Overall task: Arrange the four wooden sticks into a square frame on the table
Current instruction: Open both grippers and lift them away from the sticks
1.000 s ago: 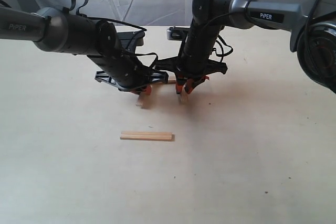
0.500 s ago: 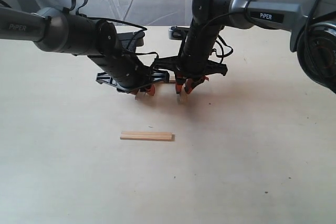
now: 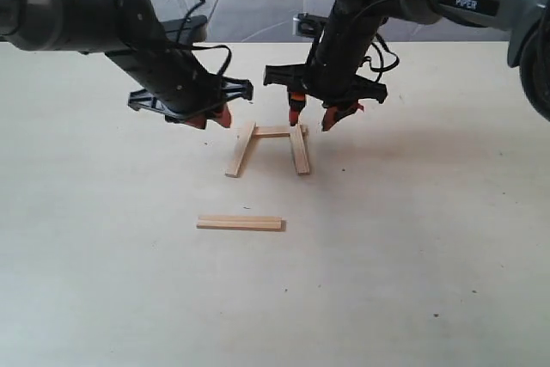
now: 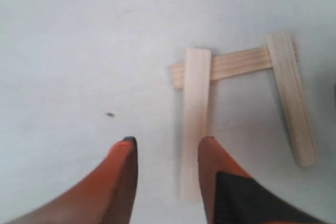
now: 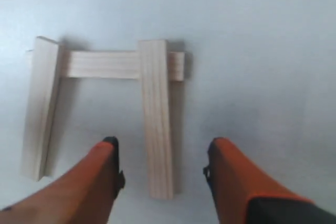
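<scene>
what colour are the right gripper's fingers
Orange fingers, dark further back; clearest in the right wrist view.

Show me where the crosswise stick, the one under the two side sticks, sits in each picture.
Exterior view: the crosswise stick sits near the centre, at the far end of the U shape.
Left wrist view: upper right.
Right wrist view: upper left.
Shared landmark: the side stick on the exterior view's right, lying over one end of it.

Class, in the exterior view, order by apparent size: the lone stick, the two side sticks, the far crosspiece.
Lone stick, nearest the camera.
Left side stick and right side stick: look alike, unranked.
Crosspiece, ends covered, smallest.
</scene>
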### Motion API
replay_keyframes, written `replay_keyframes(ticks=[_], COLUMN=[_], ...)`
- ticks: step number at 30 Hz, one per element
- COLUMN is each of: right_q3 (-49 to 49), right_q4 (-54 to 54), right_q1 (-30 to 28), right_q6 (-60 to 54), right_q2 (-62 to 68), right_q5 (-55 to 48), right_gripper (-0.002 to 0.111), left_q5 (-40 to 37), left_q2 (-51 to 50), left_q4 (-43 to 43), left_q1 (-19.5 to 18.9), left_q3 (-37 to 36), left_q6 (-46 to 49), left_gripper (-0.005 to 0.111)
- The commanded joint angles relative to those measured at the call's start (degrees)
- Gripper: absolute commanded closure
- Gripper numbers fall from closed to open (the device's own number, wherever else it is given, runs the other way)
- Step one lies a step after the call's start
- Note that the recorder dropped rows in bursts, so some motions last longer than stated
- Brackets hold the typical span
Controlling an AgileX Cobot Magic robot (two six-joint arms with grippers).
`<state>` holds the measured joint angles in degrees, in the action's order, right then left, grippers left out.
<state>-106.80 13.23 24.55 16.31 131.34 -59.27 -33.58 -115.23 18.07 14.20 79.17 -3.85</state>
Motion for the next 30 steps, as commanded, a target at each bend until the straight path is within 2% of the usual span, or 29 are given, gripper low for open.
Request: replay_keyframes(ticks=[1,4,5,12,16,21,30], right_q3=[-0.33,-0.16,0.07,5.06,6.57,6.57,6.57], right_q4=[-6.46,-9.05,-8.93,-8.54,-7.94,-4.4,-0.22], right_q1=[-1.71,-0.6,-0.37,1.51,2.14,2.84,2.87], right_q6=[-2.84,-2.92,-2.92,-2.92,-2.92,-3.85,-5.79], right_q2=[-1.29,-0.33,-0.12,0.6,0.64,1.43,2.19], right_q5=[-3.35,-3.81,-3.56,-1.16,-0.24,-0.11,-0.25], right_gripper=[0.078,0.105,0.108,0.108,0.108,0.108,0.108], left_q5=[-4.84,-3.29,-2.87,-2.6,-3.13,-3.67,-5.38], left_q2=[1.36,-0.29,-1.0,-5.04,-5.81,-6.05,-8.21], left_q4=[-3.03,-3.06,-2.91,-0.81,3.11,8.84,14.97], left_q1=[-2.19,-1.22,-0.95,-0.4,-0.4,-0.4,-0.4], left_q3=[0.03,-1.34,-1.49,-1.49,-1.49,-1.49,-1.59], left_q6=[0.5,3.05,3.05,3.12,6.49,11.55,13.54], left_gripper=[0.084,0.102,0.107,0.107,0.107,0.107,0.107])
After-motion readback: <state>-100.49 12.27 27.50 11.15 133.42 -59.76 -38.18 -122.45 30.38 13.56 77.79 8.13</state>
